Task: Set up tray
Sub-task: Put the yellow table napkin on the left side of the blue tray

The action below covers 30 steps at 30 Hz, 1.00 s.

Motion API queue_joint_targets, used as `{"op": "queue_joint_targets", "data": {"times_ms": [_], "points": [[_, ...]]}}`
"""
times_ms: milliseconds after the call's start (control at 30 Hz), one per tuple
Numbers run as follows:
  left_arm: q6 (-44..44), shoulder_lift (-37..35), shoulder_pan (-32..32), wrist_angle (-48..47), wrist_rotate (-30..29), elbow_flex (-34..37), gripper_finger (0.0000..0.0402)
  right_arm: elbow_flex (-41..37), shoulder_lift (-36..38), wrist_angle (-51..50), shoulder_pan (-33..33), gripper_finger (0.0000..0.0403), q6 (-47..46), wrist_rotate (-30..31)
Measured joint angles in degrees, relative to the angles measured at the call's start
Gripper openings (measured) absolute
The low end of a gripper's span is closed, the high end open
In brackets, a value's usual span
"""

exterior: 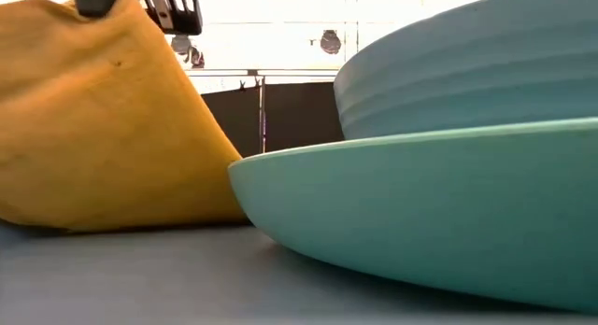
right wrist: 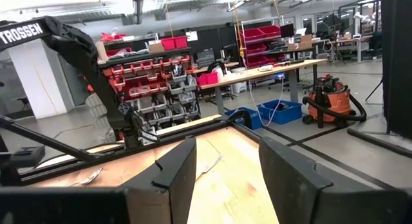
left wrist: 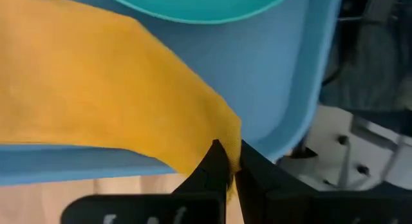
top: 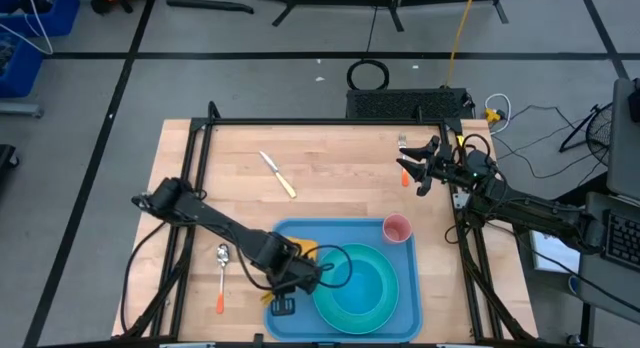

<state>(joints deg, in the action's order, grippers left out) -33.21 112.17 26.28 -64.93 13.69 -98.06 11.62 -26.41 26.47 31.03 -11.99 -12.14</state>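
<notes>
Left fingers (left wrist: pixel 226 161) pinch soft yellow napkin (left wrist: pixel 96 95) over smooth blue tray (left wrist: pixel 283 89) (rounded rim); right fingers (right wrist: pixel 225 169) spread.

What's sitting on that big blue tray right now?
On the tray: a turquoise plate, a pink cup and a yellow napkin pinched by the left claw. Anything under the plate is hidden.

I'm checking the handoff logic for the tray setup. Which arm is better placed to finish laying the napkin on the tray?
Left. The left gripper has its jaws shut on the napkin over the tray, beside the plate. The right gripper waits open at the table's far right edge.
</notes>
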Motion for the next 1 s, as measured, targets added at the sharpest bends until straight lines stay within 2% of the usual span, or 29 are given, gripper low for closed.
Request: {"op": "queue_joint_targets", "data": {"times_ms": [200, 400, 500, 700, 867, 1000], "points": [[3.1, 2.6, -0.1, 4.7, 5.9, 0.0, 0.0011, 0.0, 0.0, 0.0, 0.0, 0.016, -0.5, 0.0], [2.7, 6.7, 0.1, 9.3, 14.6, 0.0, 0.0019, 0.0, 0.0, -0.1, 0.0, 0.016, -0.8, -0.1], [2.8, 7.1, 0.3, 11.1, 13.4, 0.0, 0.0054, 0.0, 0.0, -0.1, 0.0, 0.016, -0.8, -0.1], [5.4, 7.1, 0.8, 14.8, 7.5, 0.0, 0.0116, 0.0, 0.0, -0.1, 0.0, 0.016, -1.1, -0.1], [7.3, 7.1, 0.5, 15.1, 7.0, 0.0, 0.0139, 0.0, 0.0, -0.2, 0.0, 0.016, -2.4, -0.3], [9.4, 7.1, -0.1, 13.6, 6.2, 0.0, 0.014, 0.0, -0.2, 0.1, 0.0, 0.016, -2.8, -7.4]]}}
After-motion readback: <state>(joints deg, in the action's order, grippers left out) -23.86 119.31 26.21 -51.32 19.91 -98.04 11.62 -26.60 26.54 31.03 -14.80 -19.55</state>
